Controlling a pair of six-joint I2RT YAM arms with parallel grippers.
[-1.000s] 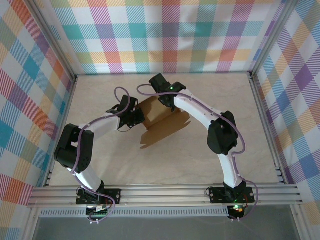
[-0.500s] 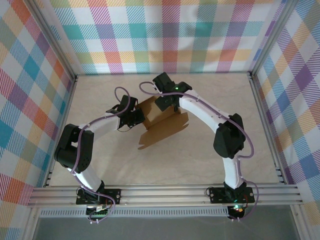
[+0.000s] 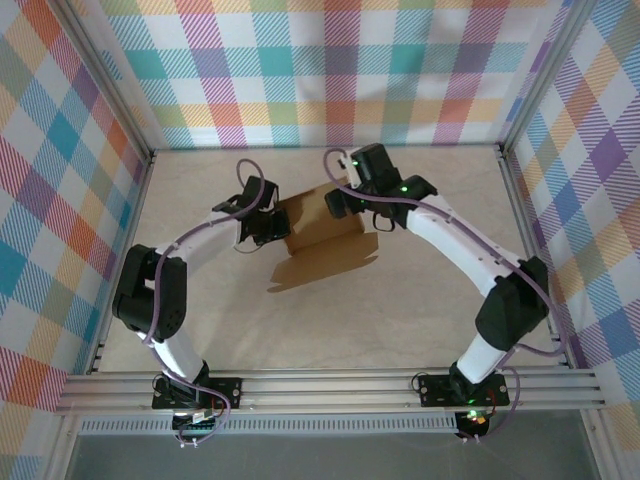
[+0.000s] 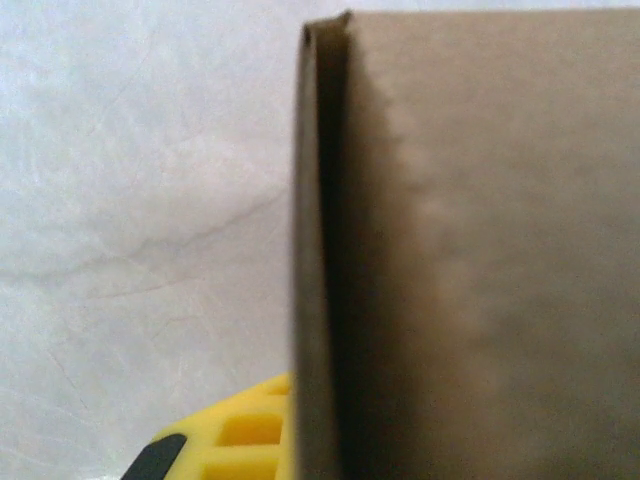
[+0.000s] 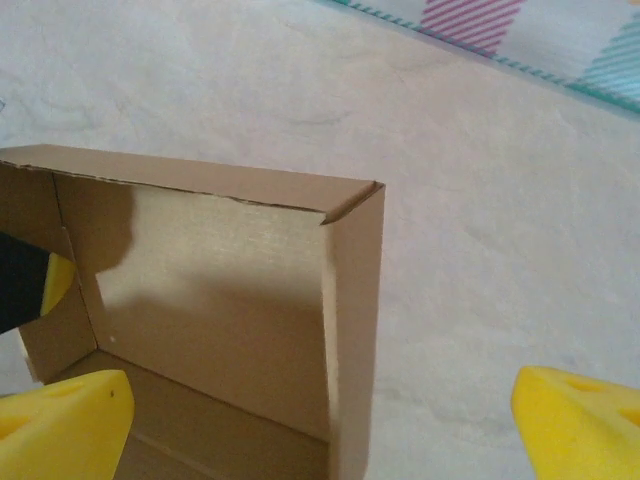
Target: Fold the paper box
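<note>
Pinching the paper box point(image 3: 322, 230) wall, left jaws; right jaws gape nearby.

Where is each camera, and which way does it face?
Top external: above and behind, looking down at the table and paper box; left arm and right arm show.
Left wrist: on the left gripper, facing a box wall; one yellow fingertip shows.
Right wrist: on the right gripper, looking into the box; two fingertips show.
All share the box.

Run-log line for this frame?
left gripper: shut on plain brown corrugated cardboard box wall | right gripper: open over opposite wall
</note>
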